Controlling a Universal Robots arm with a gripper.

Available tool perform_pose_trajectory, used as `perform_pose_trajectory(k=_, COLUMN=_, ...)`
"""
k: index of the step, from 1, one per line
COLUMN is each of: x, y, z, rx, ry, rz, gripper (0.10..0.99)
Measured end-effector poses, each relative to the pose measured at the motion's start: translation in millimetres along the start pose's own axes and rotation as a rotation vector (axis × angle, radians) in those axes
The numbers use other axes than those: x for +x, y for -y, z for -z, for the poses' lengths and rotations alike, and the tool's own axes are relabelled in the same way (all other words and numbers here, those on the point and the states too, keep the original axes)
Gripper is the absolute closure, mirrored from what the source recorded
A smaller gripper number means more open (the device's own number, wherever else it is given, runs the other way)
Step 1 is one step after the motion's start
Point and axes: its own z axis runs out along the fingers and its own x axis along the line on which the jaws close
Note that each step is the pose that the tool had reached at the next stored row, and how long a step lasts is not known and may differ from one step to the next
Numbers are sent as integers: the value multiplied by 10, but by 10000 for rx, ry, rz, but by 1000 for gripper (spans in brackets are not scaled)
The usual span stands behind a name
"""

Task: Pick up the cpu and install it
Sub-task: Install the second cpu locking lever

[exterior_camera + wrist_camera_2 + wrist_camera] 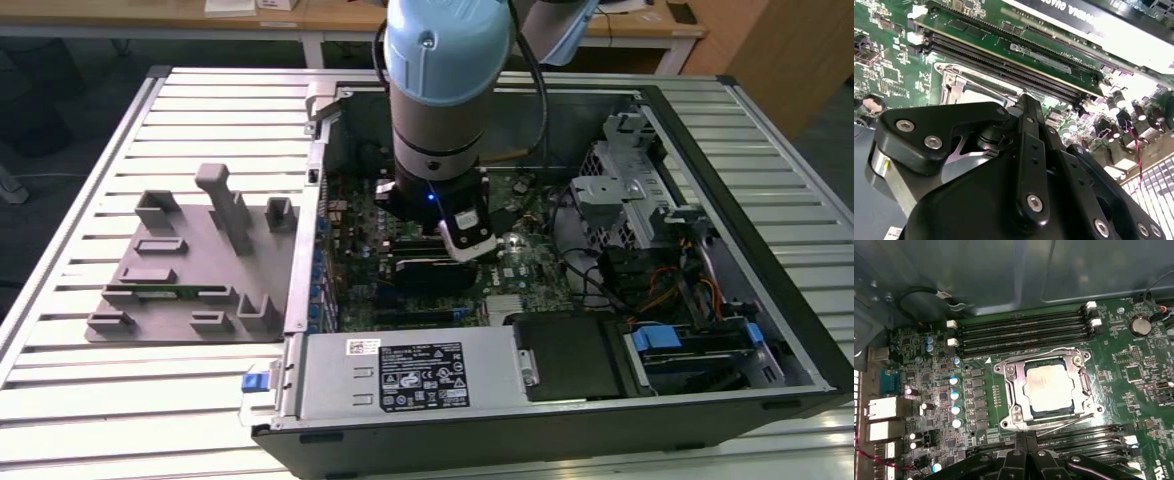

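Note:
The cpu (1049, 388), a flat square chip with a silvery-grey top, lies inside the metal socket frame (1013, 390) on the green motherboard (934, 390) in the first wrist view. My gripper (1022, 442) hovers just off one side of the socket, apart from the chip, with its black fingers shut together and nothing between them. In the second wrist view the gripper (1026, 102) points down beside a corner of the socket frame (954, 82). In the exterior view the gripper (463, 243) reaches down into the open computer case (747, 200).
Memory slots (1024, 332) run along the far side of the socket and more lie beside the fingers. A grey plastic holder tray (187, 265) sits on the slatted table at the exterior view's left. The power supply (400, 375), drive cage (627, 190) and cables (667, 290) crowd the case.

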Motion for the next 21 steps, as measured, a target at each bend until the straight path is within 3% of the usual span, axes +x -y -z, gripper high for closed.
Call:
perform_pose_trajectory(k=10, x=76, y=45, z=-101, rx=-255, ry=-38, rz=-9, gripper=980)
perform_pose_trajectory(k=17, x=85, y=69, z=-179, rx=-409, ry=-63, rz=-15, gripper=980)
perform_pose_trajectory(k=21, x=88, y=68, z=-207, rx=-429, ry=-67, rz=-15, gripper=980)
